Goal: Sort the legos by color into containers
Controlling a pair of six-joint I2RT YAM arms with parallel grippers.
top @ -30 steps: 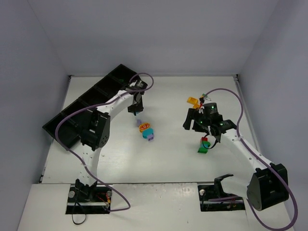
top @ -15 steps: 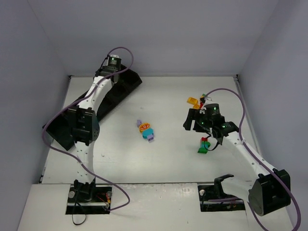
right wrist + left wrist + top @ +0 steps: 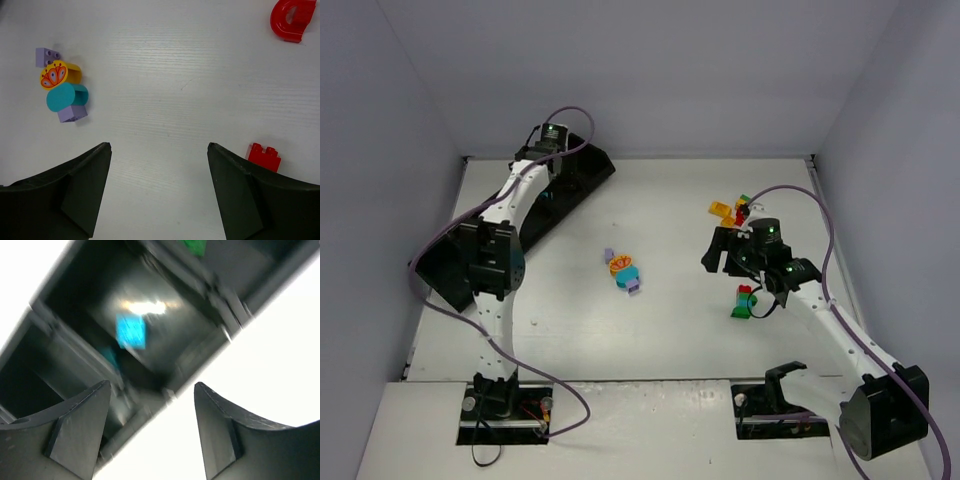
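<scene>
From where I stand, the long black tray (image 3: 440, 268) lies slantwise along the left side of the white worktop (image 3: 660, 340), running from about eight o'clock up to eleven o'clock. The left arm (image 3: 508, 205) is stretched out to the tray's far end at eleven o'clock. Its left tool (image 3: 150, 389) hangs over the tray there with its fingers spread and nothing between them: released. Below it, one compartment (image 3: 175, 335) holds a teal brick (image 3: 131, 331) lying loose on the floor. The next compartment, at one o'clock in the wrist view, shows the corner of a green brick (image 3: 194, 245); that view is too blurred for me to make out more. In the middle of the worktop sits a small cluster (image 3: 623, 270) of stuck-together legos: lilac, orange with a printed pattern, teal, then lilac again. The right tool (image 3: 159, 148) hovers at three o'clock of that cluster, well apart from it, fingers wide and empty over bare white surface. A red brick (image 3: 263, 156) lies just beside the finger on the right of the wrist view; seen from overhead it touches a green block (image 3: 740, 311). A red arch (image 3: 289, 20) lies off at one o'clock in the wrist view. At twelve o'clock of the right tool, a little heap (image 3: 730, 210) of yellow, orange, red and green pieces sits near it.
</scene>
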